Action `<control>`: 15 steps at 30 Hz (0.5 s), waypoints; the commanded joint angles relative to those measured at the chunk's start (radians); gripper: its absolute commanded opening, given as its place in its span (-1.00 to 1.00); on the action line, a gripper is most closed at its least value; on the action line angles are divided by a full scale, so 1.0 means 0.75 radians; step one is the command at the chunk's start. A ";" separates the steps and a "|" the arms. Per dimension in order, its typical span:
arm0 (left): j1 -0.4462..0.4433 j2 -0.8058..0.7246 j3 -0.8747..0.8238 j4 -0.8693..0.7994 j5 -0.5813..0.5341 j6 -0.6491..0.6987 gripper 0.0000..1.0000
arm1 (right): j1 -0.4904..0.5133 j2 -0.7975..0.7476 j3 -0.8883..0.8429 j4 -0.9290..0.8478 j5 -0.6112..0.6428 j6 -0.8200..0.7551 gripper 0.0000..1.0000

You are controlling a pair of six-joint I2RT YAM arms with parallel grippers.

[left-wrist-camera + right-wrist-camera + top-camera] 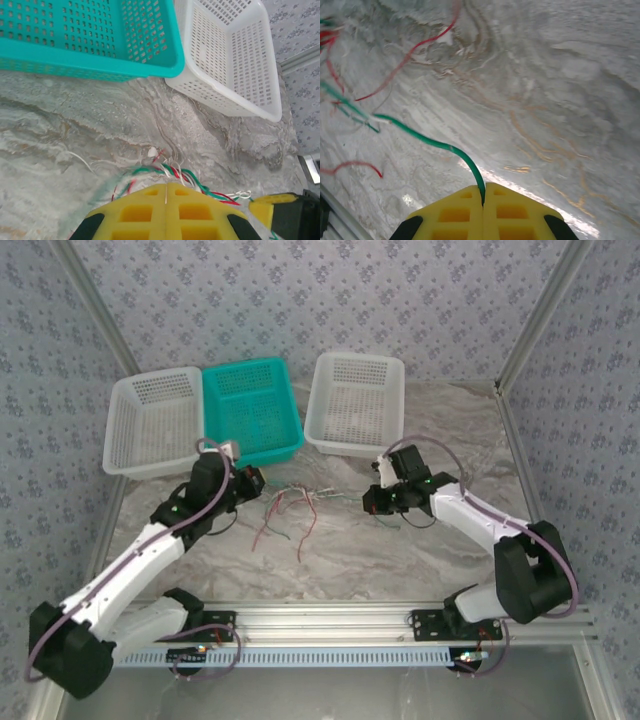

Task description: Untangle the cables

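**Desk:** What is each arm holding in this shot?

**Photographer:** The right gripper (pixel 483 194) is clenched on one green wire (pixel 420 137). The wire comes straight out of the seam between its yellow pads and arcs away ahead and to the left, toward the rest of the cables (pixel 290 505). The left gripper (pixel 166 186) is also clamped shut. The red, green and white twist lies touching its tips, and a pale strand seems to be caught in the seam.

**Desk:** Why take hold from opposite sides?

**Photographer:** My reading is that one arm anchors the knot while the other draws a single strand out of it. The loose ends fan out on the marbled table (pixel 400 560) between the two grippers and slightly nearer the left one, so each arm has room to pull back.

**Desk:** And the baskets?

**Photographer:** A teal basket (pixel 90 30) and a white basket (pixel 235 55) stand well beyond the left gripper's tips, with nothing in them that I can see. I'd guess they're for sorted wires. The twist looks tight, so I'd judge the job is at an early stage.
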 commanded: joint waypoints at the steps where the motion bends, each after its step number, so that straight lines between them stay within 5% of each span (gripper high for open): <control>1: 0.058 -0.108 -0.015 -0.149 -0.112 0.022 -1.00 | -0.096 -0.041 -0.057 -0.020 0.044 0.104 -1.00; 15: 0.230 -0.289 -0.089 -0.286 -0.106 0.058 -1.00 | -0.324 -0.141 -0.091 -0.041 0.154 0.238 -1.00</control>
